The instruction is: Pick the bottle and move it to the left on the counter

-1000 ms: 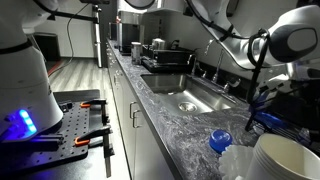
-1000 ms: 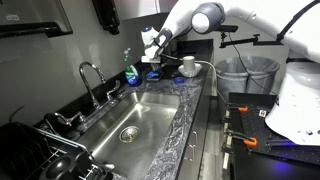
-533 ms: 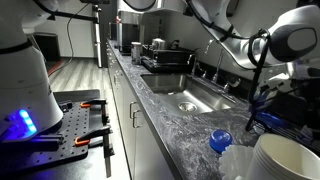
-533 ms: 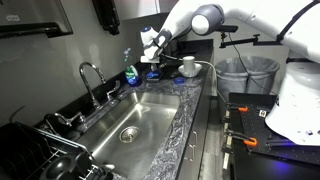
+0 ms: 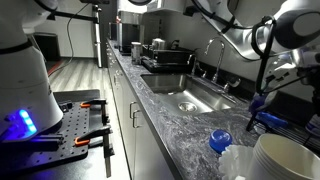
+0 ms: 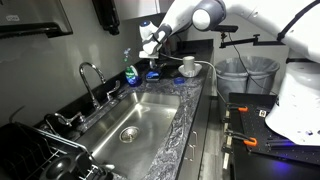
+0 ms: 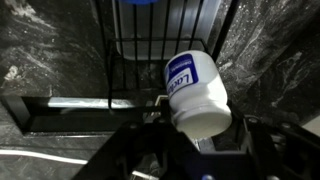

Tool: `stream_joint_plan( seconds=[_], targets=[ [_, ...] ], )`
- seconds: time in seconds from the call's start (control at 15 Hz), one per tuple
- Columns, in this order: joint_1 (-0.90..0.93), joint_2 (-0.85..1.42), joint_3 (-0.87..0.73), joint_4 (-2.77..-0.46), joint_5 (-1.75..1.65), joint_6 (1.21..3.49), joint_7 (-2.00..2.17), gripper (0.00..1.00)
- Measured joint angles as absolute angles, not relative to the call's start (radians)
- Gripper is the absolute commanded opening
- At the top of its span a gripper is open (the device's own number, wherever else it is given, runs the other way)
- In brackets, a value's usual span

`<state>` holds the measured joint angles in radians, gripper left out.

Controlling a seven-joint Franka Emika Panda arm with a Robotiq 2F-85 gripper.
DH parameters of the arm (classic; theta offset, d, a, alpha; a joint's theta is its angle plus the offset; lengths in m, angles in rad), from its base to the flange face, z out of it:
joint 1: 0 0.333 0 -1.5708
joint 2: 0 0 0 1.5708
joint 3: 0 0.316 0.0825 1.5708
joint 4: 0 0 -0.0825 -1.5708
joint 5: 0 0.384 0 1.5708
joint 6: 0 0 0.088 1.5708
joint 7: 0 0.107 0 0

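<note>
Wrist view, background: dark marbled table [image 7: 40, 45], black wire rack [image 7: 160, 35]. Foreground: bottle [image 7: 197, 92], tipped, pale cap toward camera, label partly shown; jaws clamped on its body, by the look; clear of table.

In an exterior view: arm [image 5: 240, 42] high beyond sink [image 5: 190, 100]; blue lid [image 5: 219, 140] near front edge; bottle too small to pick out.

In an exterior view: jaws hanging above far end of table, beside tall bottle of blue liquid [image 6: 131, 70]; faucet [image 6: 90, 80] nearer.

Handling, judged: light; thin plastic, yielding under squeeze; smooth, liable to pivot. Best hold: across mid-body, moderate force, upright before setting down.
</note>
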<state>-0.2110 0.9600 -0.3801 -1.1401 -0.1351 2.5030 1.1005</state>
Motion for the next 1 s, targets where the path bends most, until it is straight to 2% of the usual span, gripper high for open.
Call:
stream_joint_plan(
  seconds=[0.6, 1.0],
  targets=[
    [-0.056, 0.653, -0.472, -1.501, -0.328, 2.646, 1.103, 0.28],
    [0.017, 0.417, -0.477, -1.801, -0.448, 2.696, 1.084, 0.28]
  ],
)
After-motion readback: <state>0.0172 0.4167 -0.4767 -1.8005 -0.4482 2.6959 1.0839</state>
